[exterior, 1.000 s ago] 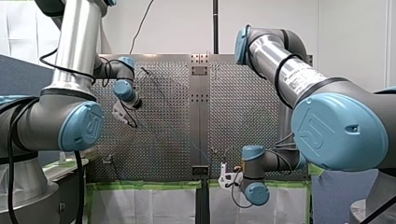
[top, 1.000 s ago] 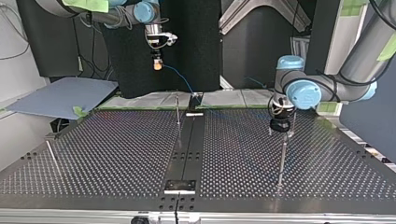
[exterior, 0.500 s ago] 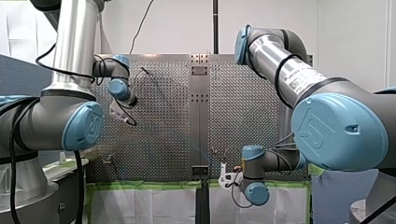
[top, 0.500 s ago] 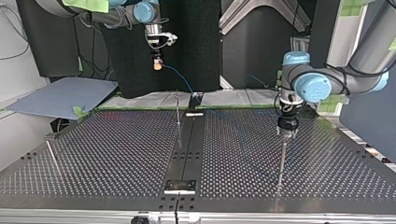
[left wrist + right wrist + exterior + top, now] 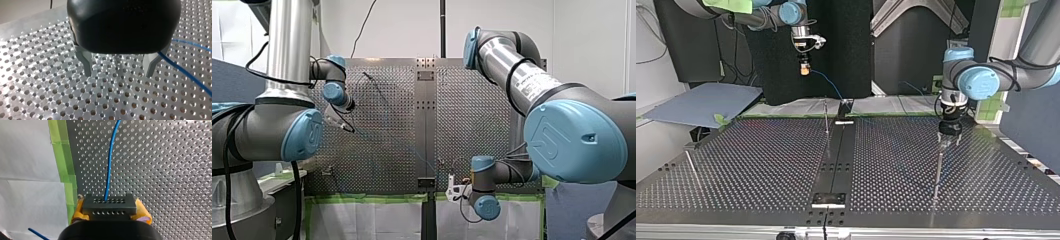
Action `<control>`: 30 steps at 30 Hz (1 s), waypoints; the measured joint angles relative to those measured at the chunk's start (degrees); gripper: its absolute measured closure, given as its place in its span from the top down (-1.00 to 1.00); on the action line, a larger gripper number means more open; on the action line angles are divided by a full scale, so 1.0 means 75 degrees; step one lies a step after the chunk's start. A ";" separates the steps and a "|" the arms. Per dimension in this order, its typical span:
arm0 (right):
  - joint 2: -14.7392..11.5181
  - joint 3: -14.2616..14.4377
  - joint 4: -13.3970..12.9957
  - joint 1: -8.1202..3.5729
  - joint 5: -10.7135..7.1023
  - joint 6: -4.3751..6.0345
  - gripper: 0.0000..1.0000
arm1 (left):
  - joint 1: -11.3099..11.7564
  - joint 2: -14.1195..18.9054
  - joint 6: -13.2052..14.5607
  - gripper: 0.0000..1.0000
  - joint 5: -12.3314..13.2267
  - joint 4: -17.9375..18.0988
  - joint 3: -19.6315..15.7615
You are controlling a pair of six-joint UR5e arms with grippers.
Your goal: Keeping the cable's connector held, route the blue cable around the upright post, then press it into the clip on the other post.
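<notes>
Over the last second my left gripper [image 5: 946,145] has slid toward the right of the top view and slightly higher. It now hangs just above the tip of the thin upright post [image 5: 937,170] standing right of centre. In the front view its wrist has shifted toward the upper left. Its metal fingers [image 5: 86,62] stand wide apart, gripping nothing, over the perforated table [image 5: 37,75]. The blue cable [image 5: 185,72] runs past the outer side of one finger; whether it touches that finger I cannot tell.

My right gripper [image 5: 805,70] has not moved. It sits high in the upper left of the top view, with its yellow pads [image 5: 142,211] clamped on the dark grey connector [image 5: 109,206]. From the connector the cable leads away over the table.

Green tape [image 5: 62,157] edges the table beside that gripper, with white sheeting [image 5: 25,150] beyond it. A second post [image 5: 826,117] stands at mid-frame near the table's far edge, and a third post [image 5: 692,167] leans at the lower left. A clip is too small to make out.
</notes>
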 joint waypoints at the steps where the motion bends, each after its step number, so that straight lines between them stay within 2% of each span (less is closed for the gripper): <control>1: 0.0000 0.0000 -0.0001 -0.0001 -0.0001 0.0000 -1.00 | -0.0001 0.0016 0.0000 1.00 0.0021 0.0010 -0.0017; 5: -0.0002 -0.0001 -0.0001 0.0000 -0.0001 0.0001 -1.00 | -0.0010 0.0082 -0.0004 1.00 0.0118 0.0065 -0.0097; 13: -0.0004 -0.0001 -0.0002 0.0002 -0.0001 0.0000 -1.00 | -0.0073 0.0564 0.0008 1.00 0.0669 0.0173 -0.0557; 18: -0.0004 -0.0001 -0.0008 0.0003 -0.0001 0.0000 -1.00 | -0.0099 0.0807 0.0005 1.00 0.0822 0.0174 -0.0670; 23: -0.0004 -0.0001 -0.0012 0.0002 -0.0002 0.0000 -1.00 | -0.0106 0.0978 0.0056 1.00 0.0721 -0.0005 -0.0684; 30: -0.0003 -0.0002 -0.0013 0.0000 -0.0002 0.0000 -1.00 | -0.0109 0.1329 0.0372 1.00 0.0526 -0.0316 -0.0687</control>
